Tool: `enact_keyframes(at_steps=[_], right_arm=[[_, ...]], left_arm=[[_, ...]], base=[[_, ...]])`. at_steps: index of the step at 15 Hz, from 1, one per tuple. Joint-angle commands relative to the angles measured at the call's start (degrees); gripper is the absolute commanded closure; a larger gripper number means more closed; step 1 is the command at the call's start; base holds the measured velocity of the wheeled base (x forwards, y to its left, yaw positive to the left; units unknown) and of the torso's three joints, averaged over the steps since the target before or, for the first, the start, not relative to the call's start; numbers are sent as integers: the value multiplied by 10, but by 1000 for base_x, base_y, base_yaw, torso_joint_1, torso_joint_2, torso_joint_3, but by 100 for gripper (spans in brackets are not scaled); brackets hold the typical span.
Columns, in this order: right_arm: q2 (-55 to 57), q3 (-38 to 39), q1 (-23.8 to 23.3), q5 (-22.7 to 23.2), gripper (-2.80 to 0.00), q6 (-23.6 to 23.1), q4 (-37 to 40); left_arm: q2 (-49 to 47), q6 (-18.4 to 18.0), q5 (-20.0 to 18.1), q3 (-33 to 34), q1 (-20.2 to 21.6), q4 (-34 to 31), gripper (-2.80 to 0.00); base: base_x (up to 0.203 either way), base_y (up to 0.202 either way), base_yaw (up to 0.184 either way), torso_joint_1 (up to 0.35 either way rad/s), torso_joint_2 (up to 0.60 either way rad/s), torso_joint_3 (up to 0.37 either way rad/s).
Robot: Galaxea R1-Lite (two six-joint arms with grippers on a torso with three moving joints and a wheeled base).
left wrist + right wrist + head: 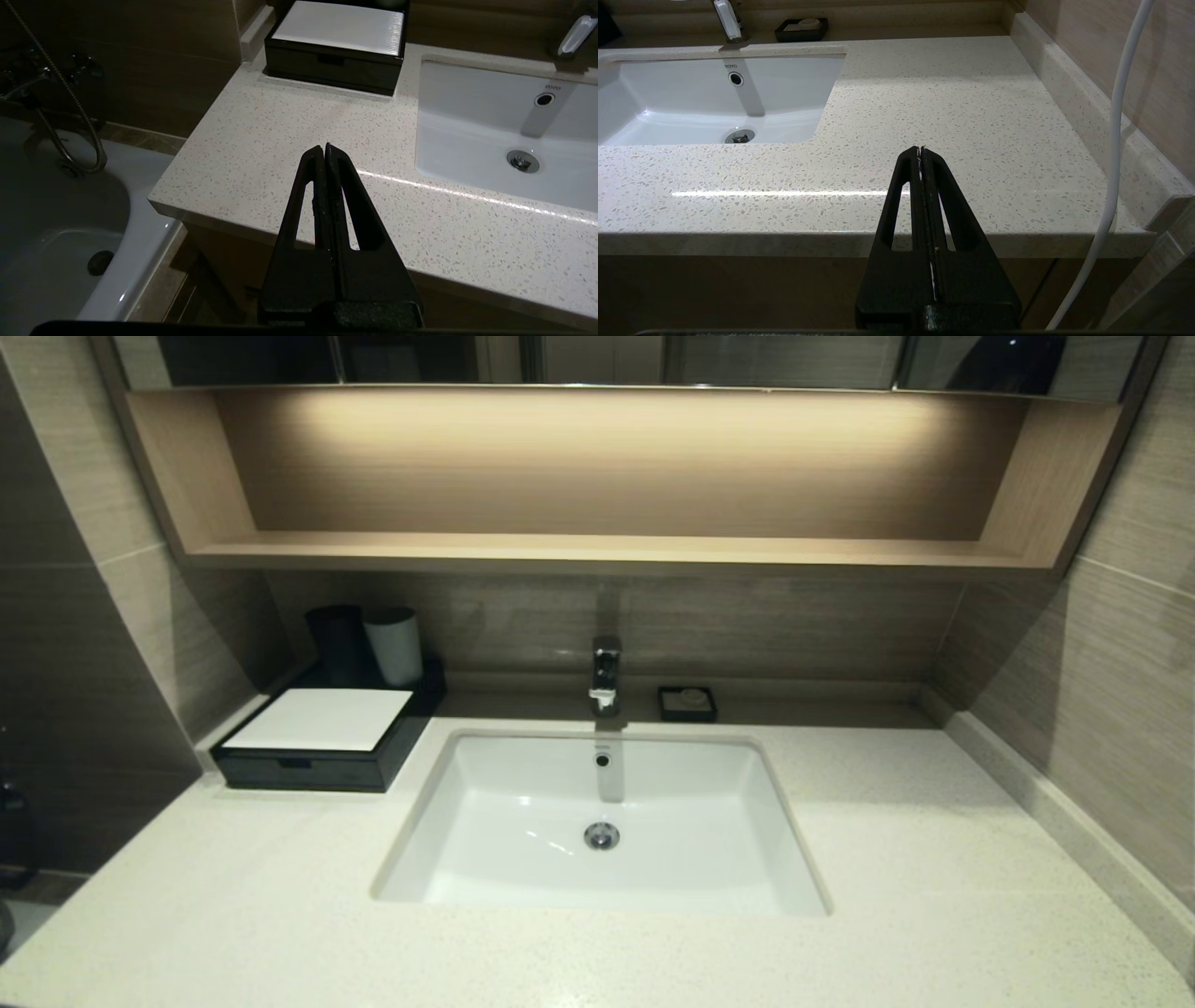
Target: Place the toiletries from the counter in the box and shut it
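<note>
Counter [934, 859] shows no toiletries except a bar of soap in a small dark dish right of the faucet. Box [322, 739] sits at the back left corner of the counter, just beside the sink [523, 784]; its white top panel is flat and the front drawer looks flush with the black front face.

Left gripper [325, 148]: fingers pressed together, nothing between them, held off the front edge of the counter with the box well ahead of it. Right gripper [920, 150]: likewise clenched and empty, low before the counter's front edge on the side right of the sink. Neither arm appears in the head view.

Judgement: task appears at or near its end, other toiletries presumably inside the box, though the interior is hidden, so this is unconfirmed.

If the drawer needs a final check: approach with the left arm, push squarely at the drawer's notch, keep fingertips low and level so the box does not slide back toward the two cups [373, 644] standing at its rear.
</note>
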State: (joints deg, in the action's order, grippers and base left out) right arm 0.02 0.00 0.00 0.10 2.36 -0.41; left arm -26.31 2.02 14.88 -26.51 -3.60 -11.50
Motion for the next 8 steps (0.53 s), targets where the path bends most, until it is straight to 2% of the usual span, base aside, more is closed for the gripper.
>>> enact_keyframes(at_steps=[1,5,8], right_arm=[[1,0,0,0,0,0,0],[1,0,0,0,0,0,0],[1,0,0,0,0,0,0]], left_arm=[[53,0,-12,4,31,0,0],[132,-2,-61,22,38,-1,0],[184,-19,-77,43,41,0,0]], base=[[0,0,0,0,0,0],[0,0,0,0,0,0],[0,0,0,0,0,0]])
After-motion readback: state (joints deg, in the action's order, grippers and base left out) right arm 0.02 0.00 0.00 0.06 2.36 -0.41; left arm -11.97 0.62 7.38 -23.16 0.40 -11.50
